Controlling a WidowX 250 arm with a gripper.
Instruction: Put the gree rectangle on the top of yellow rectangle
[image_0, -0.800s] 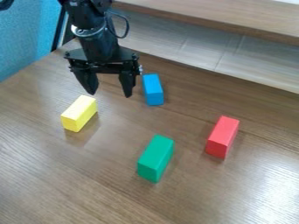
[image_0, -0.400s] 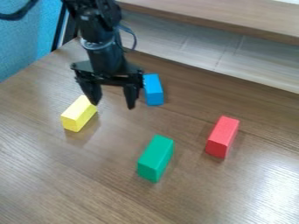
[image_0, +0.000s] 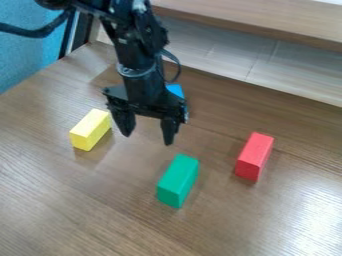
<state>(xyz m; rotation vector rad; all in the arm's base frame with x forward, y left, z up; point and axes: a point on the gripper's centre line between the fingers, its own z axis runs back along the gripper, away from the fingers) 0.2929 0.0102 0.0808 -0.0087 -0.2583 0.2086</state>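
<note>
The black claw (image_0: 147, 138) is hanging over the wooden table (image_0: 220, 225), pointing down, its two fingers standing spread with a gap between them and nothing pinched there. The arm (image_0: 137, 47) is reaching in from the top edge of the view, with a dark cable (image_0: 175, 72) looping beside it, just above the claw.

The green block (image_0: 178, 181) is resting on the table in front of the claw, towards the camera and a little to the view's right — apart from both fingers. The yellow block (image_0: 90, 129) is lying near the claw on the view's left, its top bare, the green one sitting well apart from it. The red block (image_0: 254, 156) is lying farther off, to the view's right of the claw. Behind the claw, the blue block (image_0: 175, 90) is showing only in part — the claw is covering the rest.

Farther back beyond the claw, a wooden ledge (image_0: 267, 25) is running above a pale panel (image_0: 220, 57), and a blue surface (image_0: 23, 65) is standing at the upper left.
</note>
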